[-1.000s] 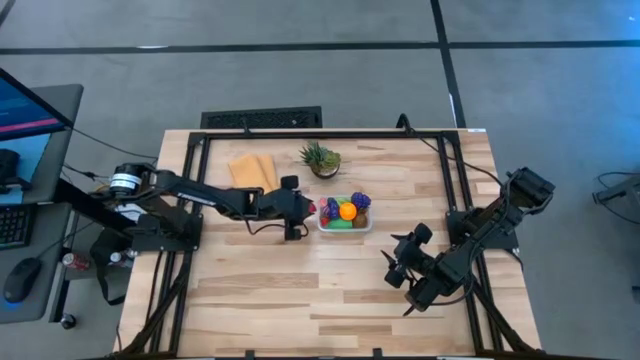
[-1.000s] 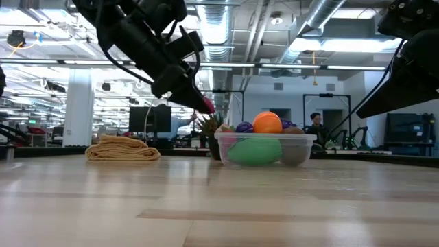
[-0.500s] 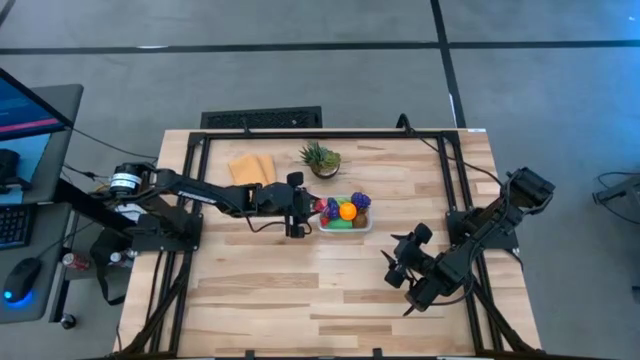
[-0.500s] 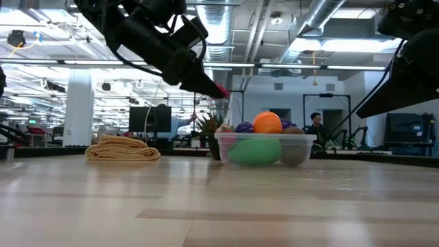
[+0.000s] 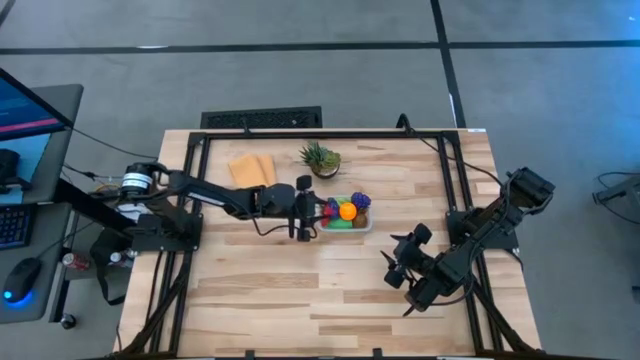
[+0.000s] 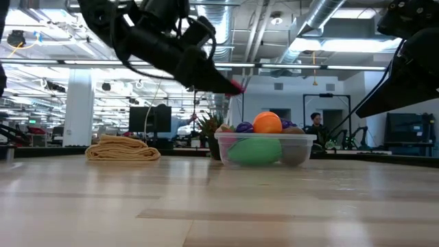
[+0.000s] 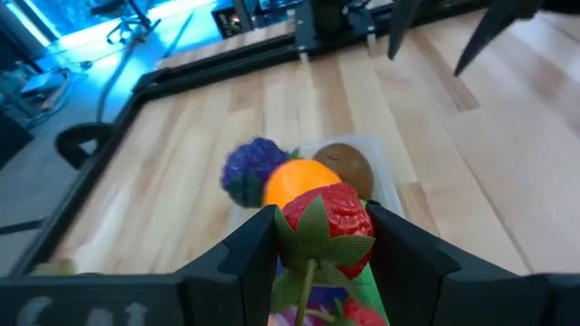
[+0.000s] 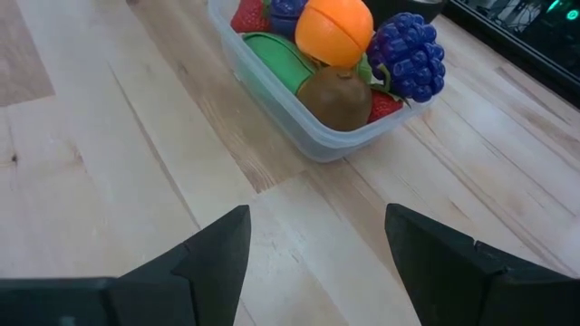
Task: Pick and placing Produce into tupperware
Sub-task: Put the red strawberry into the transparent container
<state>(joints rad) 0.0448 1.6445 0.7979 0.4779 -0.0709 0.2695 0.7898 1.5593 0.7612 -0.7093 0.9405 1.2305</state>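
Item: left gripper, clamped on a red strawberry above the near rim of the heaped tub mid-table; best carried over a gap before release; right gripper, half-open, empty, waits nearby.

Open-plan robotics lab: exposed ceiling ducts, monitors, more rigs behind.

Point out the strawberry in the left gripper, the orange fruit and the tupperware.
strawberry [image 7: 328,220]: left wrist view, on its red body.
orange fruit [image 8: 335,31]: right wrist view, on its rounded front.
tupperware [image 6: 300,151]: low view, on its clear side wall.
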